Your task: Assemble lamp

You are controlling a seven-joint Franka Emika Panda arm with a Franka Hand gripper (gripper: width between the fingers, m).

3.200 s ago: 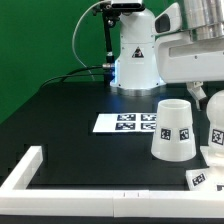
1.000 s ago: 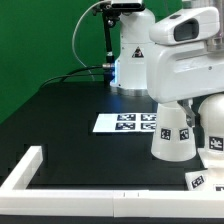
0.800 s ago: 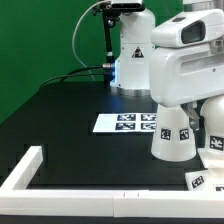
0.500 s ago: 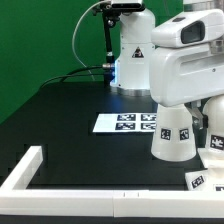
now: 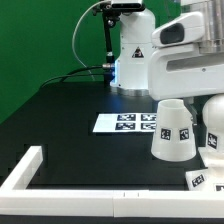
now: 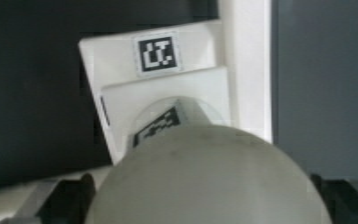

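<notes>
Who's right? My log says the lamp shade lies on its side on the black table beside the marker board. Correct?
No: the lamp shade stands upright, wide end down, on the black table beside the marker board, per the exterior view.

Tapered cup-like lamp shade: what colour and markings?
Matte white shade with black-and-white square tags; clearest in the exterior view.
</notes>
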